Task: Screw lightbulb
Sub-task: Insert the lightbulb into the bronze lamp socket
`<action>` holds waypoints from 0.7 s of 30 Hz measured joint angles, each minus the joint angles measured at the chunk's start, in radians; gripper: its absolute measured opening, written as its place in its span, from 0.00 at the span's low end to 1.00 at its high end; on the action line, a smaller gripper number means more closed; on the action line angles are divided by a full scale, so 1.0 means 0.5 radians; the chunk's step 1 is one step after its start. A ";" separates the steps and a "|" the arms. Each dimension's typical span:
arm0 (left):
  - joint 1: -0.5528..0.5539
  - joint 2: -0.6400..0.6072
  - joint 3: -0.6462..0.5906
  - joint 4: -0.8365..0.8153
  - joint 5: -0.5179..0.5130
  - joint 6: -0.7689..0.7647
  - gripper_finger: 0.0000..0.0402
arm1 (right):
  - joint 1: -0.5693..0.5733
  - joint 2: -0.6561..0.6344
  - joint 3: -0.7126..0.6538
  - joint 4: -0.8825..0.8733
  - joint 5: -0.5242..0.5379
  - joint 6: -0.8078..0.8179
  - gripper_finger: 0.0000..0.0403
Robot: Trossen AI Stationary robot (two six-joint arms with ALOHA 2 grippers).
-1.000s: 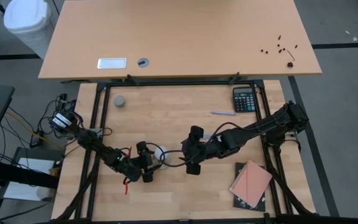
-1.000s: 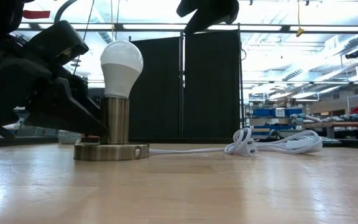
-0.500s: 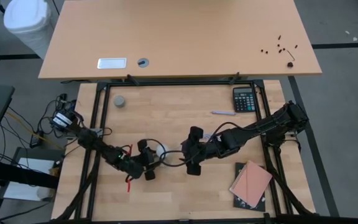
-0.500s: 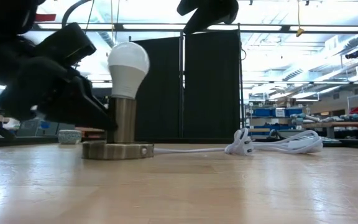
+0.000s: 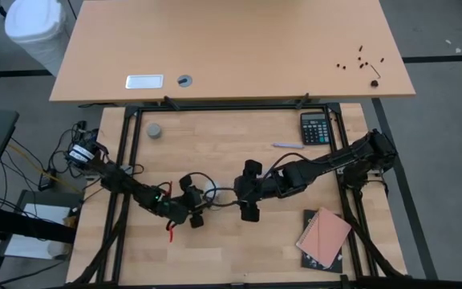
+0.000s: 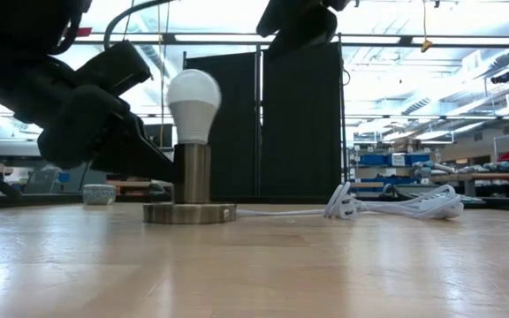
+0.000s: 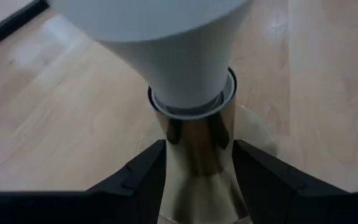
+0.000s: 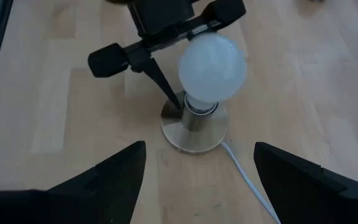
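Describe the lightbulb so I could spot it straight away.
Look at the lower wooden table, between the two dark arms. There a brass lamp base with a white cord stands upright, the left gripper at its stem. The lightbulb is the white pear-shaped globe on top.

Two dark jointed arms; red detail on left arm [image 5: 167, 233].

A calculator [image 5: 314, 128] and a pen [image 5: 288, 145] are lying near the worktop's [image 5: 215, 257] far right corner; a notebook [image 5: 324, 238] is sitting near right, a grey cap [image 5: 156, 130] far left.
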 joint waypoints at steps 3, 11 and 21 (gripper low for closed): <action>0.007 0.000 0.000 0.012 0.052 -0.007 0.47 | -0.002 0.000 0.000 0.002 -0.003 -0.001 0.77; 0.041 0.000 0.000 0.049 0.066 -0.001 0.47 | -0.002 0.077 0.001 0.052 -0.039 -0.016 0.77; 0.050 0.117 0.000 0.267 0.066 0.029 0.47 | -0.027 0.469 0.553 -0.387 0.004 -0.133 0.77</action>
